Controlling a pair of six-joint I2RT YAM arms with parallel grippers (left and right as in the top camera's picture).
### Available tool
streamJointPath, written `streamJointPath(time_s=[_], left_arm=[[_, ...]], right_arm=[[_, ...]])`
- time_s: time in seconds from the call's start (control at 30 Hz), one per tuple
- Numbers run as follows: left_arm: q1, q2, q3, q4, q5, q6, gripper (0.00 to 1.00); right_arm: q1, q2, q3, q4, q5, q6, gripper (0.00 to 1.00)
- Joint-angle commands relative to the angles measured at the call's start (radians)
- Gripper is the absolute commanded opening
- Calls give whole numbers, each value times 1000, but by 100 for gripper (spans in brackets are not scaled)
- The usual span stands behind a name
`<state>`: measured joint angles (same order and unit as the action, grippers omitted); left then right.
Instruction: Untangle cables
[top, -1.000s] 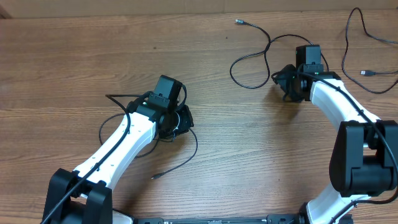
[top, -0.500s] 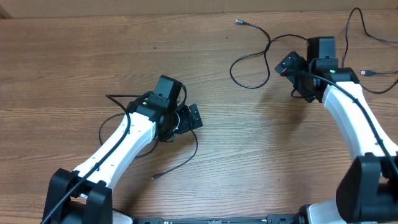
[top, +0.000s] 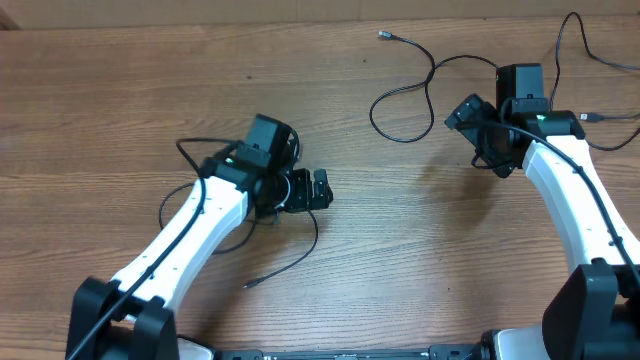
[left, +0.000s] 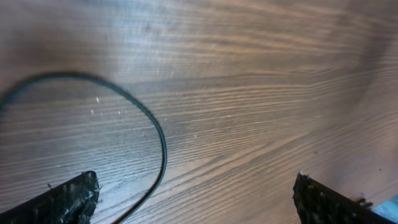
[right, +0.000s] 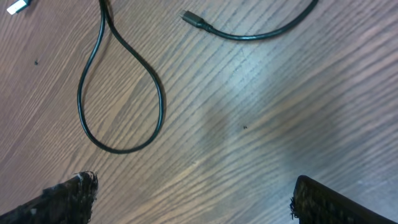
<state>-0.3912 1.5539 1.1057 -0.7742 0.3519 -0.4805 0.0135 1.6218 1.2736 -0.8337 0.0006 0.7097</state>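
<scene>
Gaping left gripper, right gripper, empty.

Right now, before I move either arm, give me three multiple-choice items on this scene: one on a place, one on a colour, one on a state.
1. The cable end lowest in the overhead view lies: A at the top of that view; B beside the left arm; C inside a gripper.
2. The cables are: A white; B red; C black.
3. The left gripper and right gripper are: A both open; B both shut; C each shut on a cable.

Answers: 1 B, it rests just off the arm's white link. 2 C, every cord shows black against the wooden table. 3 A, each wrist view shows jaws wide apart, nothing pinched.
</scene>
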Motion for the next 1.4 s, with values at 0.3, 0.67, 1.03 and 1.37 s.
streamJointPath(time_s=[0.3,0.67,1.03,1.37], left_arm=[[37,-284,89,-150,-296,61,100],[303,-470,89,-304,-336,37,100],[551,-470,89,-453,-393,-107,99],[689,-470,89,-487,-472,-263,99]], right_arm=[[38,-54,19,-20,5,-42,100],[243,-58,19,-1,5,-78,100],[476,-56,-4,91,1,-142,100],[636,3,-5,142,-70,-196,100]])
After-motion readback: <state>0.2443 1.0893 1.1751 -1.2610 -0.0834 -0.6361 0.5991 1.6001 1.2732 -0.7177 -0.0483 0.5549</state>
